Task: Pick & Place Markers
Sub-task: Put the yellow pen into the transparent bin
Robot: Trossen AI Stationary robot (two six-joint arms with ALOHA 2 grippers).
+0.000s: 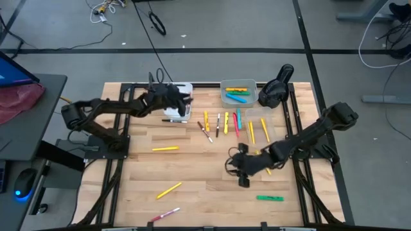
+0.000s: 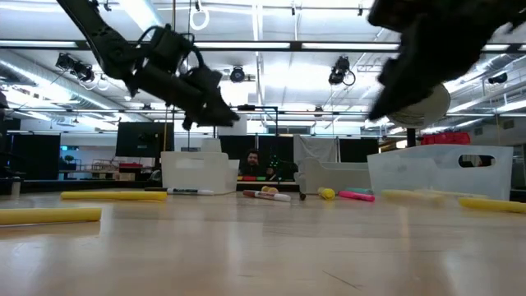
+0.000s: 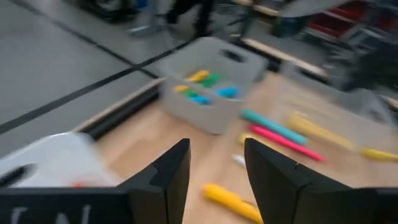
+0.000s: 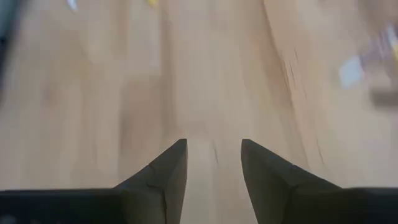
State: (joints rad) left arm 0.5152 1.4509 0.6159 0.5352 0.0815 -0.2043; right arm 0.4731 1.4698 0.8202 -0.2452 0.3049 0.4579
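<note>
Your left gripper (image 1: pixel 186 102) hangs over the white bin (image 1: pixel 182 86) at far left, fingers spread, nothing held; your right gripper (image 1: pixel 239 168) sits low over bare table (image 1: pixel 192 167) near right, fingers apart, empty; markers (image 1: pixel 225 123) lie scattered mid-table, some in the grey bin (image 1: pixel 239 92).

One camera hangs above, looking straight down on the whole table (image 1: pixel 192 160) and the floor around it. Another sits at tabletop level, facing across the wood to the bins and the room behind. Each wrist camera looks forward past its own fingers: the left sees the grey bin (image 3: pixel 211 87), also visible from above; the right apparently faces bare wood close up.
</note>
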